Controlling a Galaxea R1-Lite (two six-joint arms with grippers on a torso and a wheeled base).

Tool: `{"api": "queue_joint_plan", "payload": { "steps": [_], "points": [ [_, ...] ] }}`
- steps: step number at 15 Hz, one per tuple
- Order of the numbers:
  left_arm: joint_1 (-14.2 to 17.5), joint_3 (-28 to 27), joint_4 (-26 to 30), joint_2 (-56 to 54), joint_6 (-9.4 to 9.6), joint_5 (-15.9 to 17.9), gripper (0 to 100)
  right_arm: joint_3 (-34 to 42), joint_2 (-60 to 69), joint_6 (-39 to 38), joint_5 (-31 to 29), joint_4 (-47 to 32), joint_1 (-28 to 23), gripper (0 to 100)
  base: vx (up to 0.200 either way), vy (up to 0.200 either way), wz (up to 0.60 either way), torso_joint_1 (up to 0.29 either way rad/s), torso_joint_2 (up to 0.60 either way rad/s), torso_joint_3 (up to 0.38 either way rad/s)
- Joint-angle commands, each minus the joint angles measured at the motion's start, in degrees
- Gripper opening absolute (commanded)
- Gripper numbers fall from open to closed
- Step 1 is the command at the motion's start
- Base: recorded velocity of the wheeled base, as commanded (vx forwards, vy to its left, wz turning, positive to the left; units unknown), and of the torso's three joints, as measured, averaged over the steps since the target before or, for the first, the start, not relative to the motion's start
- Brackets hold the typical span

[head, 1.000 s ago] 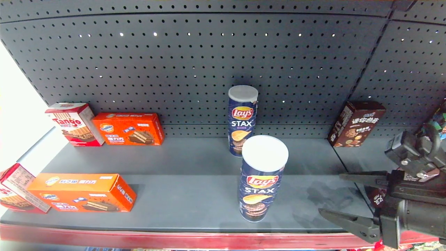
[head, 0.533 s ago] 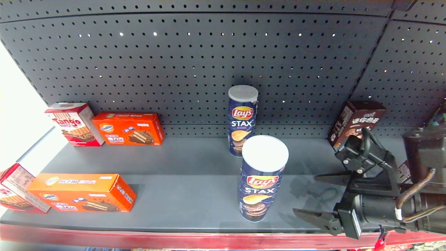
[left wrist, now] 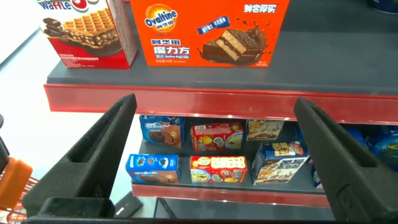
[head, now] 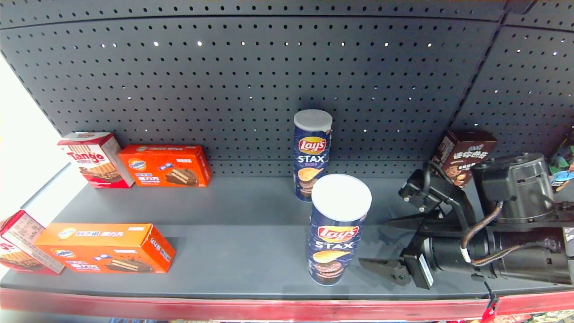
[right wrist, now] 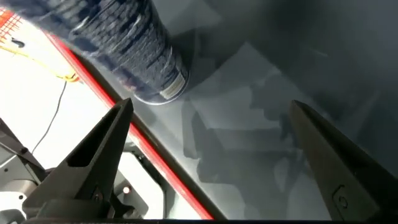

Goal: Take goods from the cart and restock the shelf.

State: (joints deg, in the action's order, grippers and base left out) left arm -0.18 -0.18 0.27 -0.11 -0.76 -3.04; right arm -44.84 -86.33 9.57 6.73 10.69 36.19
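Observation:
Two dark blue chip cans stand upright mid-shelf, the front can (head: 336, 233) near the red shelf lip (head: 224, 308) and the rear can (head: 311, 154) by the pegboard. My right gripper (head: 374, 242) lies open and empty over the shelf, just right of the front can, fingers pointing at it. In the right wrist view the front can's base (right wrist: 146, 62) sits just beyond the open right gripper (right wrist: 211, 104). My left gripper (left wrist: 216, 102) is open and empty below the shelf front, under an orange wafer box (left wrist: 208, 31).
On the shelf's left stand a red wafer box (head: 94, 159), an orange box (head: 166, 165), a second orange box (head: 105, 247) and another red box (head: 20, 244). A brown box (head: 462, 154) leans at the back right. Lower shelves hold small boxes (left wrist: 214, 171).
My right arm has swung left and farther onto the shelf, bringing its open fingers close to the front can. The cans and boxes have not moved.

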Motion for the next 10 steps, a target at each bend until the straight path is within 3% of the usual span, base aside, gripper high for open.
{"api": "queue_joint_plan", "payload": {
  "steps": [1,10],
  "points": [
    [0.01,0.01,0.0,0.11,-0.04,-0.04,100,-0.87,-1.82,0.01,0.04,0.03,0.02,100,0.0,0.0,0.0,0.0,0.0,0.0],
    [0.01,0.01,0.0,0.11,-0.04,-0.04,100,-4.21,-6.04,1.24,-0.05,0.03,-0.33,100,0.0,0.0,0.0,0.0,0.0,0.0]
  ]
}}
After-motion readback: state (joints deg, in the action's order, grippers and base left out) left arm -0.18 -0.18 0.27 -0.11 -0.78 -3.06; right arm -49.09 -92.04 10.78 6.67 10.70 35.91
